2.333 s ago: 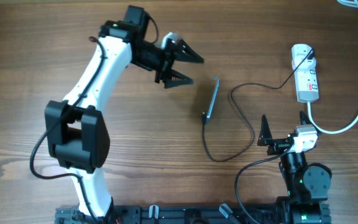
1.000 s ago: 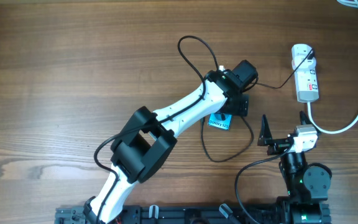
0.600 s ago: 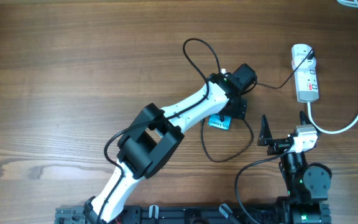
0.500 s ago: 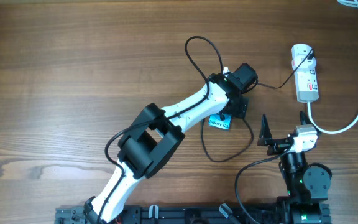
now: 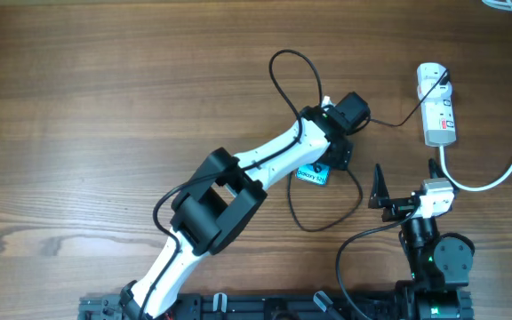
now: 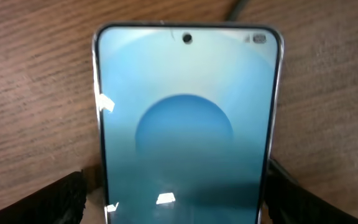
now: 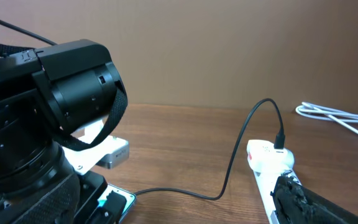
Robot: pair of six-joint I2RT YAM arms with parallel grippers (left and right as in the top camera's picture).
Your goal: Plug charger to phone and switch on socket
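Left tool [image 5: 329,162] has come down near the centre of the desk [image 5: 105,89] and sits over the phone [image 6: 185,124]. Phone, on edge 2.3 s ago, now lies flat, screen up. Fingers [image 6: 73,198] straddle its sides, apart, a sliver of wood showing beside one. Right tool [image 5: 382,190] unmoved, near right; its fingers are wide apart. Charger [image 5: 325,227] plugged into socket [image 5: 437,108], far right

Teal-cyan phone [image 6: 185,124] screen, darker circle; white socket [image 5: 436,116]; black charger [image 5: 316,228]; brown wood-grain table [image 5: 105,71].
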